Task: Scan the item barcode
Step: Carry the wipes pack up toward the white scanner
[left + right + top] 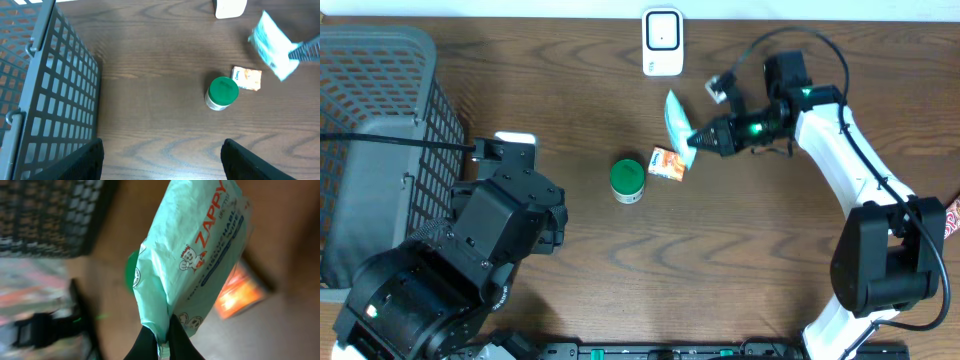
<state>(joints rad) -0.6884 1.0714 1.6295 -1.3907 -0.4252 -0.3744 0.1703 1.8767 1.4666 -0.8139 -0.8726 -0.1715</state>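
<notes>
My right gripper (698,138) is shut on the bottom edge of a mint-green pack of wipes (677,118) and holds it off the table. The pack hangs just below the white barcode scanner (662,41) at the table's back edge. In the right wrist view the pack (200,245) fills the middle, printed "ZAPPY", with its seam pinched between the black fingers (145,347). No barcode shows on the face I see. My left gripper (162,150) stands open over bare table near the basket, holding nothing.
A green-lidded jar (627,180) and a small orange packet (667,163) sit mid-table, just below the held pack. A grey plastic basket (380,120) fills the left side. The left arm's bulk covers the front left.
</notes>
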